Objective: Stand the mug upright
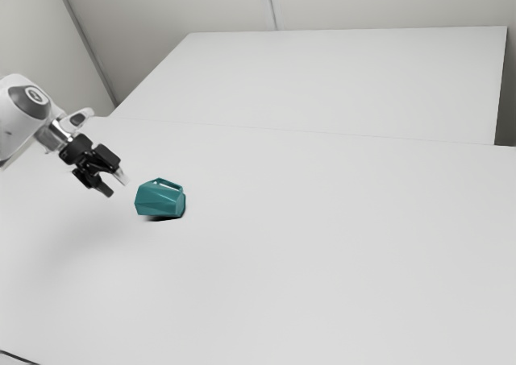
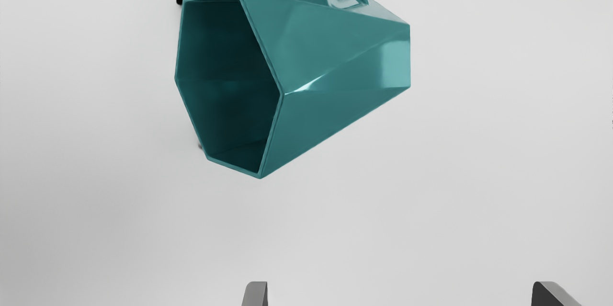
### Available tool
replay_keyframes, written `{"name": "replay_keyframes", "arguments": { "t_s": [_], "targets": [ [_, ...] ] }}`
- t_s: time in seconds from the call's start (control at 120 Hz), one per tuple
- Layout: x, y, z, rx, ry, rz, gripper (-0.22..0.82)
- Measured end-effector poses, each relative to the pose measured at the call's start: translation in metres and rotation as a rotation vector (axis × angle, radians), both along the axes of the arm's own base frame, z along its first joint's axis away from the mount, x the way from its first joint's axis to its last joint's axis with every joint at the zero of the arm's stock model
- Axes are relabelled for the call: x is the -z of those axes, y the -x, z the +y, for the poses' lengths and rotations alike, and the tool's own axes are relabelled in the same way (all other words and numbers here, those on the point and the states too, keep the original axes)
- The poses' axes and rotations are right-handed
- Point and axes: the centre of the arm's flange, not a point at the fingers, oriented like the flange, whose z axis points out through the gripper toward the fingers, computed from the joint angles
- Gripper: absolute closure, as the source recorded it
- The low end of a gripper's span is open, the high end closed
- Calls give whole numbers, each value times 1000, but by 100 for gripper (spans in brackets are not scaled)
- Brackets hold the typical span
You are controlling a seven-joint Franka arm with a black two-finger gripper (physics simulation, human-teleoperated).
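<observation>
The counter (image 1: 322, 260) is a broad, plain white top, matt and evenly lit, with a soft grey shade over part of it toward the exterior view's left. A thin seam (image 1: 322, 132) runs across the white, and past it a pale panel (image 1: 347, 79) reaches back to a straight far edge. Behind stands a light grey wall (image 1: 387, 2), a narrow upright strip (image 1: 268, 2) running down it, and at the exterior view's left a second wall (image 1: 36, 35) meets it along a darker line. A dark cord-like line (image 1: 18, 358) cuts the near corner at the exterior view's left. The mug (image 1: 160, 200), teal and faceted, lies on its side on the counter, its handle (image 1: 167, 184) uppermost in the exterior view and a dark shadow (image 1: 165, 218) tucked under it. The wrist view looks into its dark, many-sided mouth (image 2: 227, 85). The white arm (image 1: 22, 115) comes in from the exterior view's left, and its black end effector (image 1: 115, 184) hangs near the mug, fingers well apart with nothing held between them.
</observation>
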Motion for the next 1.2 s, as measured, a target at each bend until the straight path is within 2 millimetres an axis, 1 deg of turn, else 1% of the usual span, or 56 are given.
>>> {"name": "replay_keyframes", "arguments": {
  "t_s": [0.058, 0.15, 0.2, 0.325, 0.433, 0.533, 0.725, 0.867, 0.992, 1.083, 1.125, 1.2],
  "targets": [
    [12, -4, 4, 14, 24, -25, 0],
    [26, -18, 10, 44, 45, -73, 0],
    [34, -22, 15, 52, 56, -95, 0],
    [45, -30, 26, 82, 70, -152, 0],
    [56, -35, 29, 106, 89, -192, 0],
    [67, -38, 28, 124, 113, -221, 0],
    [75, -37, 22, 130, 170, -285, 0],
    [86, -34, 13, 126, 217, -311, 0],
    [99, -26, 4, 123, 255, -314, 0],
    [102, -23, 0, 127, 269, -321, 0],
    [102, -23, -1, 132, 270, -326, 4],
    [98, -23, 0, 143, 262, -337, 20]
  ]
}}
